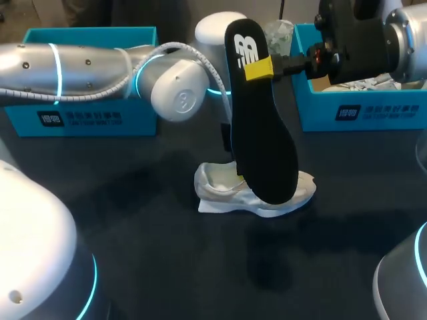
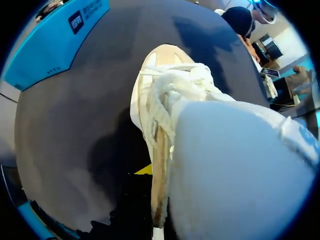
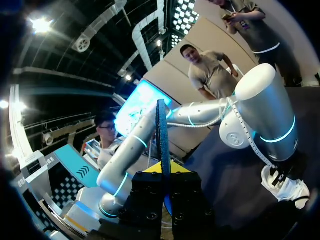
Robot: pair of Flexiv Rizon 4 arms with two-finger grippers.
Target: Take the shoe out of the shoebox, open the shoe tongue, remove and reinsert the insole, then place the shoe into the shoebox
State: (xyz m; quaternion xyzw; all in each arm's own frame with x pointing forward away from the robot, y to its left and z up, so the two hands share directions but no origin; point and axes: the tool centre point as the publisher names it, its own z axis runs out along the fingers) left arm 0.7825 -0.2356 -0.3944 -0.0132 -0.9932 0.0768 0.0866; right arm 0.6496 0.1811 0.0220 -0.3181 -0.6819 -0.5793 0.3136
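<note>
Insole out of the shoe, hanging toe-down with its tip well above the shoe — right gripper pinches its heel end. Shoe sits on the table. Left gripper is at its side, gripping it. Step in hand, I judge: reinsertion. Aim the toe into the opening and slide it forward low, tongue clear — steady the shoe or it may skid.
</note>
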